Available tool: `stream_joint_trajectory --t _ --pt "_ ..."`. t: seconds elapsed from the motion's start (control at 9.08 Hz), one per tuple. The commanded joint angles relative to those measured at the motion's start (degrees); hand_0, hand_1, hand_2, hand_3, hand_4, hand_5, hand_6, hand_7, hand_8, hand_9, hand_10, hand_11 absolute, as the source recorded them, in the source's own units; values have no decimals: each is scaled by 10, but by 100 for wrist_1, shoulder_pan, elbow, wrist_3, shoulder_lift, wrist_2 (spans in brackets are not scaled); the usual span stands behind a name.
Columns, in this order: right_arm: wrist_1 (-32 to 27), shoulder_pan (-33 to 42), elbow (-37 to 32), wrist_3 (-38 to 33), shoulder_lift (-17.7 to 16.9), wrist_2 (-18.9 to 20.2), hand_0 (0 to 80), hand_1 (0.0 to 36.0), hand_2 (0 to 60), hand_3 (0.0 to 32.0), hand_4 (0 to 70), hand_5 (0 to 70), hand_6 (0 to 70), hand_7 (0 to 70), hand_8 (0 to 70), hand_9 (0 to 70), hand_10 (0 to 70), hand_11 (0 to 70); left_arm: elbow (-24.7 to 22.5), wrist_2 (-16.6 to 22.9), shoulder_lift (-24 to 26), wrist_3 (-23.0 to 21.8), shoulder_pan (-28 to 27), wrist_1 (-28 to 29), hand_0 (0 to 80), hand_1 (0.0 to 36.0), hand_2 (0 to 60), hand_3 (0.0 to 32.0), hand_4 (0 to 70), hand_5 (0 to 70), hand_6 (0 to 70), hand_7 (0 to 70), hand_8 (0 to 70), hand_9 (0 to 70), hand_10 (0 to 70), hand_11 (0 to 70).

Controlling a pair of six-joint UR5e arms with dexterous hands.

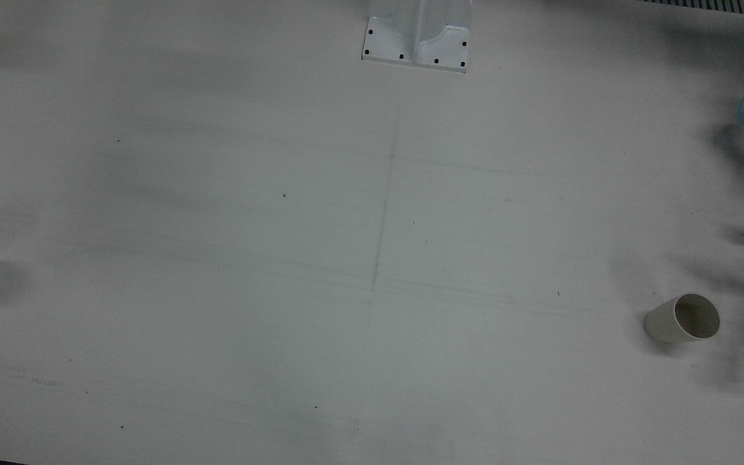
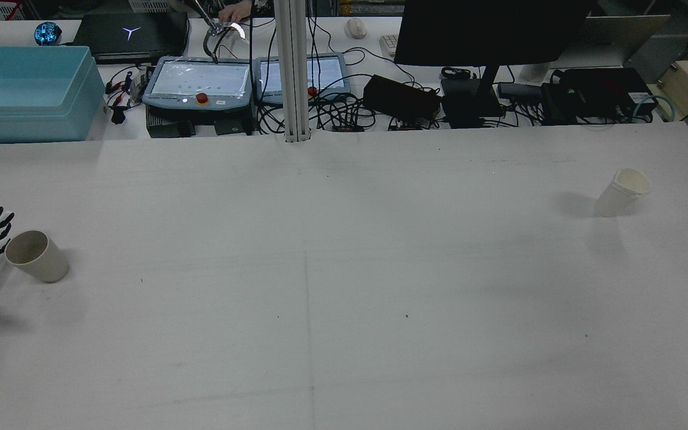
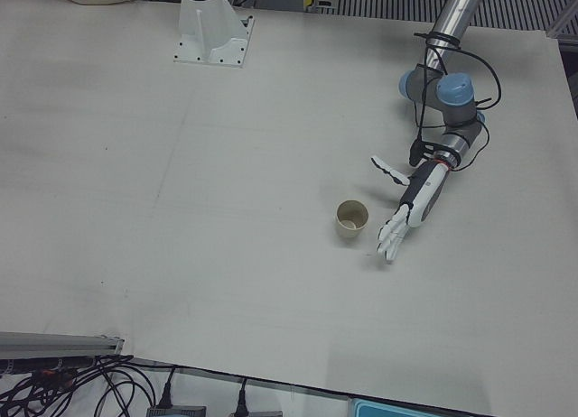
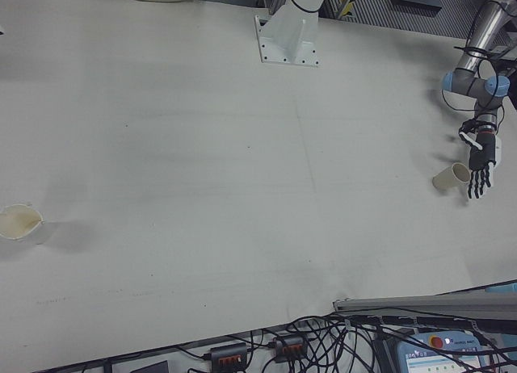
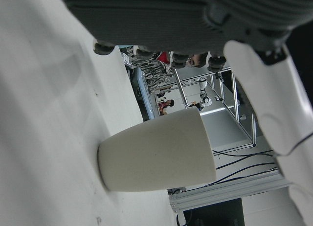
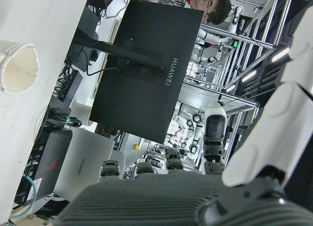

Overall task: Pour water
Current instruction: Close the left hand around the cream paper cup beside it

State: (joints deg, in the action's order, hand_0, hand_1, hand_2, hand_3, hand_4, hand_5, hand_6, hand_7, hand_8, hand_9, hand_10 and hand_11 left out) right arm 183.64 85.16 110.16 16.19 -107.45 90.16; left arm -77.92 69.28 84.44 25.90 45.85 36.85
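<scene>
Beige paper cup (image 3: 350, 219) stands upright on the white table (image 3: 226, 209), just beside the left hand (image 3: 411, 205), not touching. Left hand: black-and-white fingers (image 3: 392, 236) spread flat and straight, holding nothing. Second cup, a white paper cup with a pinched rim (image 2: 622, 191), sits well apart at the table's opposite end. Right hand (image 6: 205, 196) seen only from its own camera; fingers extended, nothing in its grasp. Black monitor (image 2: 487, 30) beyond the table.

beige cup (image 3: 350, 219) upright, white cup (image 2: 622, 192) upright
</scene>
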Motion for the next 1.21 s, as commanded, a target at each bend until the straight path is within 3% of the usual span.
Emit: stream_joint_trajectory --t 0.0,0.11,0.55,0.77,1.1 --pt "-12 18 23 -45 4 -7 445 95 110 0 103 570 41 96 11 12 26 46 110 261 204 -15 -6 -317 476 92 13 180 104 0 0 94 0 4 0 0" --pt "-12 27 41 -45 4 -7 446 97 107 0 96 539 36 88 10 10 20 38 75 322 204 -67 3 -379 481 101 20 182 106 0 0 96 0 5 0 0" --pt "-21 36 32 -89 13 2 442 94 103 0 95 548 37 88 11 10 18 35 101 349 502 -94 3 -774 486 104 18 174 114 0 0 103 0 6 0 0" --pt "-30 44 41 -89 13 -7 441 93 98 0 91 528 34 84 10 8 17 32 110 349 617 -94 3 -872 502 131 41 168 114 0 0 108 0 7 0 0" --pt "-30 80 41 -89 13 1 442 92 97 0 95 524 34 83 11 8 16 31 119 340 670 -76 -6 -925 497 124 42 164 120 0 0 108 0 7 0 0"
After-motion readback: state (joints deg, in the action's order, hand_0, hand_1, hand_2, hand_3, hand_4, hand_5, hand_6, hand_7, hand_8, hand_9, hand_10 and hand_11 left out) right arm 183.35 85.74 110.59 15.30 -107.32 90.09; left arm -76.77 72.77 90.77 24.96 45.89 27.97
